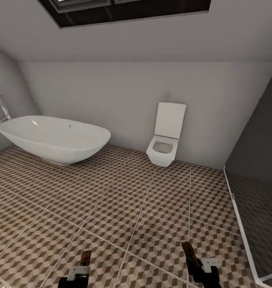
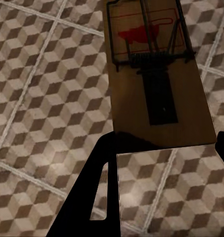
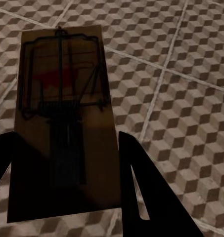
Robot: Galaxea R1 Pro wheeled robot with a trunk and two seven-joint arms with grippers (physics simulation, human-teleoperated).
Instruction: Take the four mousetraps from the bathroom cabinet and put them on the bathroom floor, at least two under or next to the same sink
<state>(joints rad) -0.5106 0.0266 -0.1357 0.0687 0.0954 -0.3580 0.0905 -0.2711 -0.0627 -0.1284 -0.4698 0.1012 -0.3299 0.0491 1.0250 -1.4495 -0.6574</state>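
Left gripper (image 2: 161, 148) is clamped on one mousetrap (image 2: 154, 79), its board pinched at the near end and carried above the tiled bathroom floor (image 2: 37, 98). Right gripper (image 3: 67, 163) is clenched likewise on a second mousetrap (image 3: 62, 113). Both traps are seen low in the head view, held out ahead of the arms (image 1: 86, 258) (image 1: 188, 251). A white bathtub (image 1: 55, 138) and a toilet (image 1: 164, 136) are faced across the floor. Progress is judged partial: two traps are collected but not yet set down; a sink has yet to be reached, and two further traps remain to be accounted for
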